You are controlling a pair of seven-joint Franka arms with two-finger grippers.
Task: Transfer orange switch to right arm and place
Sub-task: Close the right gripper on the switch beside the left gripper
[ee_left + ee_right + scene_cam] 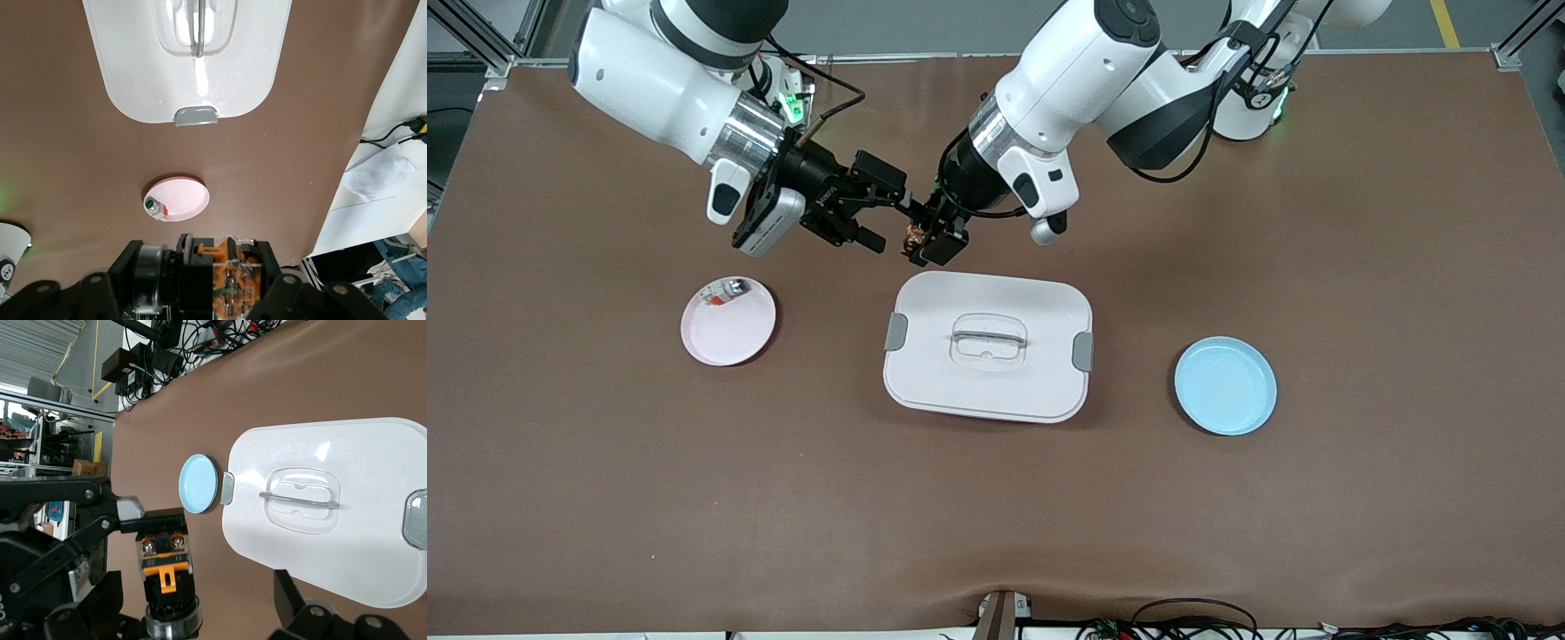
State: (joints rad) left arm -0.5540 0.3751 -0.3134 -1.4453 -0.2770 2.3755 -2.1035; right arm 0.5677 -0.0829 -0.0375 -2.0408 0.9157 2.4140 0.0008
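The orange switch [914, 237], a small black block with an orange end and a metal ring, hangs in the air over the bare mat by the white box's edge. My left gripper [932, 242] is shut on its orange end; in the left wrist view [200, 283] the switch [230, 280] sits between its fingers. My right gripper [882, 216] is open, with its fingers either side of the switch's ring end and not touching it. In the right wrist view the switch [167, 570] stands between my spread right gripper [197, 610].
A white lidded box [989, 345] lies mid-table. A pink plate [734, 333] holding a whitish-silver part [727, 290] is toward the right arm's end. An empty blue plate [1225, 385] is toward the left arm's end.
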